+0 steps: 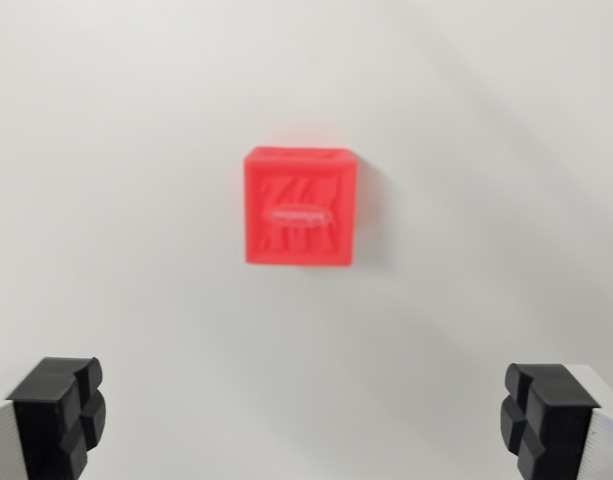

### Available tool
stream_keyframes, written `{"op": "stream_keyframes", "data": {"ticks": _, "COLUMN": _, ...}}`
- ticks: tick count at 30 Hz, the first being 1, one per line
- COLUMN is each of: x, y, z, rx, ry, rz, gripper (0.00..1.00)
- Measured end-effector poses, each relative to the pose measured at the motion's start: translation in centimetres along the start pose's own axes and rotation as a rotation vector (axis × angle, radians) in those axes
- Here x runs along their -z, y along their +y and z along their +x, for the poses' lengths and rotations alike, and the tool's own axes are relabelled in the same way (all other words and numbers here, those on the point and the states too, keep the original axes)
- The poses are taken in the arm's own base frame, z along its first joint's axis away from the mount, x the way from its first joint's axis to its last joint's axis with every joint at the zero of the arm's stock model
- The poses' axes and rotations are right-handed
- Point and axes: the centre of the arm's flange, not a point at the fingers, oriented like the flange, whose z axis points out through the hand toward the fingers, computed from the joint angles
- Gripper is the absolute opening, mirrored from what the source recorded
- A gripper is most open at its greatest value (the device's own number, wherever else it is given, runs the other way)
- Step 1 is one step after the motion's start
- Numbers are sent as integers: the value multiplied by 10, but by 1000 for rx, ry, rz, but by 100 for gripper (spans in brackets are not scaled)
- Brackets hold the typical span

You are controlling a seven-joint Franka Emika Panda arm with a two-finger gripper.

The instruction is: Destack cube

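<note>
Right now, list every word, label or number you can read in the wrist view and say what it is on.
Red cube: a raised oval emblem on its top face seems to hold lettering, too blurred to read.
White surface and gripper: no text visible.

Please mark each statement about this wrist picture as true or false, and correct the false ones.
1. The red cube lies between the claw's fingertips, touching both. False: it sits apart from the claw, higher in the picture, with bare white surface in between.
2. The claw is open and holds nothing. True.
3. The fingertips are black. True.
4. A blue cube is visible under the red one. False: only a red cube shows; whether anything lies below it cannot be told from this view.
5. The cube's facing side carries raised or embossed markings. True, though too blurred to read.
</note>
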Motion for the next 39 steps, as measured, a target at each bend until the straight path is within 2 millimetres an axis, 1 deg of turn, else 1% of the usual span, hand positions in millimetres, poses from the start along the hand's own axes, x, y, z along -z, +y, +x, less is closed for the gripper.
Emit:
{"op": "stream_keyframes", "data": {"ticks": 12, "x": 47, "y": 0, "z": 0, "rx": 1, "ry": 1, "rz": -1, "gripper": 100}}
{"op": "stream_keyframes", "data": {"ticks": 21, "x": 75, "y": 1, "z": 1, "rx": 2, "ry": 0, "rz": -1, "gripper": 100}}
{"op": "stream_keyframes", "data": {"ticks": 27, "x": 90, "y": 1, "z": 1, "rx": 2, "ry": 0, "rz": -2, "gripper": 100}}
{"op": "stream_keyframes", "data": {"ticks": 35, "x": 105, "y": 1, "z": 1, "rx": 2, "ry": 0, "rz": -2, "gripper": 100}}
{"op": "stream_keyframes", "data": {"ticks": 39, "x": 108, "y": 1, "z": 1, "rx": 2, "ry": 0, "rz": -2, "gripper": 100}}
